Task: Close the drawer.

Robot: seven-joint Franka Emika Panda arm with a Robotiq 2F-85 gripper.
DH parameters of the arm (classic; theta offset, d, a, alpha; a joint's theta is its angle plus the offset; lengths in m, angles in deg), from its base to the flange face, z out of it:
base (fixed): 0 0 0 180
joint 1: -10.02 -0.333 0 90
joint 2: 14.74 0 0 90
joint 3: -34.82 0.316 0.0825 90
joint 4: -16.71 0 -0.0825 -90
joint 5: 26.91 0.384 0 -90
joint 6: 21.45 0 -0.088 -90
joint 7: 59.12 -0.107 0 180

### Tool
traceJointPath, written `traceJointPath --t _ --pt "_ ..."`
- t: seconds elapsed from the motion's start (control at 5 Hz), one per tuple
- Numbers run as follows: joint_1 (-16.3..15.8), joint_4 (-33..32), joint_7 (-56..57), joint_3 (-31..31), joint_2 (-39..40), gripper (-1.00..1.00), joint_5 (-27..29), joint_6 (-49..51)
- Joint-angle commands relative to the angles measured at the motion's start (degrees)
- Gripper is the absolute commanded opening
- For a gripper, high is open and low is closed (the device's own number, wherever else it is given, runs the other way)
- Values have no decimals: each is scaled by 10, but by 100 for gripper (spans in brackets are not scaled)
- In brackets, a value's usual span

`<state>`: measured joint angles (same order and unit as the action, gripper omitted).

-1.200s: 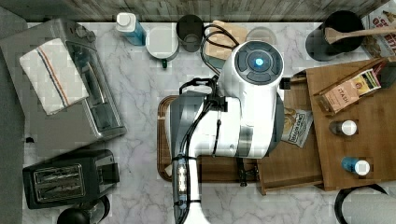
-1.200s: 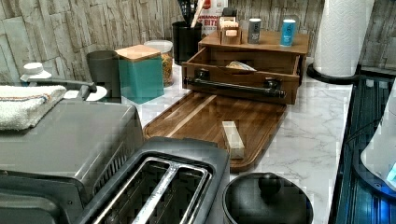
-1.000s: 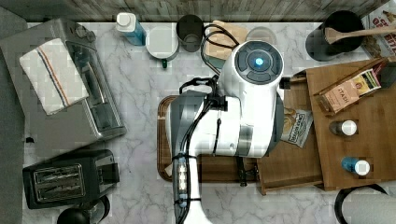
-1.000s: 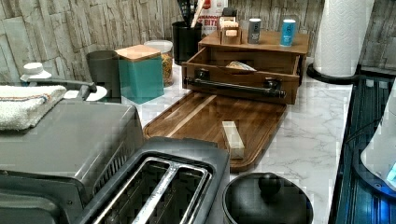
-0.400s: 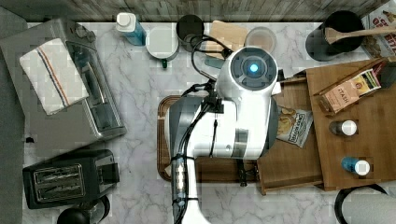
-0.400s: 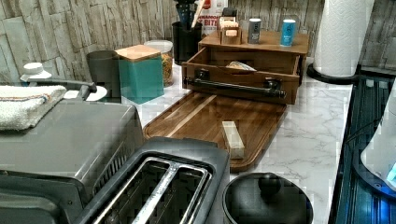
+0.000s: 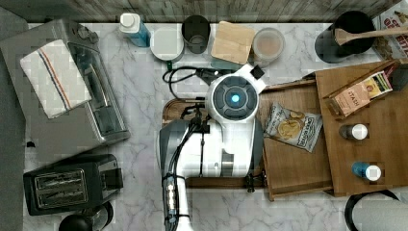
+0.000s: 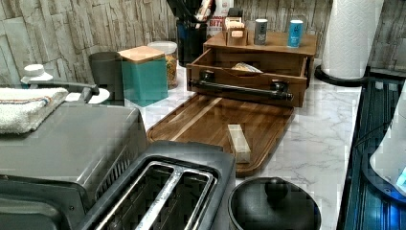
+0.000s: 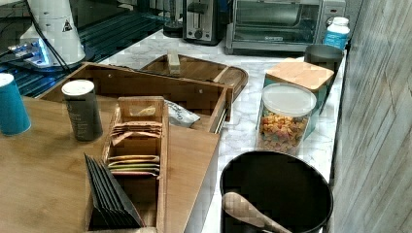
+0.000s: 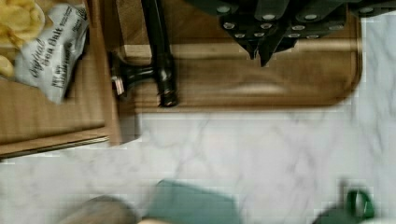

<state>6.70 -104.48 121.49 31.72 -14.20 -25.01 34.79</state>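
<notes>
Table point(image 7: 144, 86): white marble, carrying all the items below. My arm point(image 7: 211, 149): white, standing over the serving tray in the top view. Toaster oven point(image 7: 82, 106): at the top view's left, a folded towel point(image 7: 53, 77) lying on its roof. Drawer point(image 7: 293, 163): medium-brown wooden box, pulled out from under the flat wooden top point(image 7: 380, 144) toward the top view's left; its front stands just beside the tray's edge, and in the left view it is open below the top, behind the tray. Serving tray point(image 8: 210, 124): dark wood with rounded corners and a pale stripe, a small pale block point(image 8: 238, 142) resting on it. Toaster point(image 7: 72, 185): black, two slots, near the oven. Teal canister point(image 8: 143, 74): wooden lid, by the wall. Drawer handle point(image 10: 159, 51): black bar on posts, seen in the wrist view lying over the tray. Chip bag point(image 7: 292, 126): lying flat inside the drawer. My end effector point(image 10: 261, 39): dark fingers above the tray, apart from the handle, holding nothing; the tips stand close together, a narrow set.
</notes>
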Motion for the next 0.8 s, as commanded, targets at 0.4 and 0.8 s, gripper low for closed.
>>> traceJointPath --t 0.4,0.8 --pt "-8 -192 38 3 -40 -100 -138 -144" --pt "1 -208 65 -9 -10 -100 -108 -155"
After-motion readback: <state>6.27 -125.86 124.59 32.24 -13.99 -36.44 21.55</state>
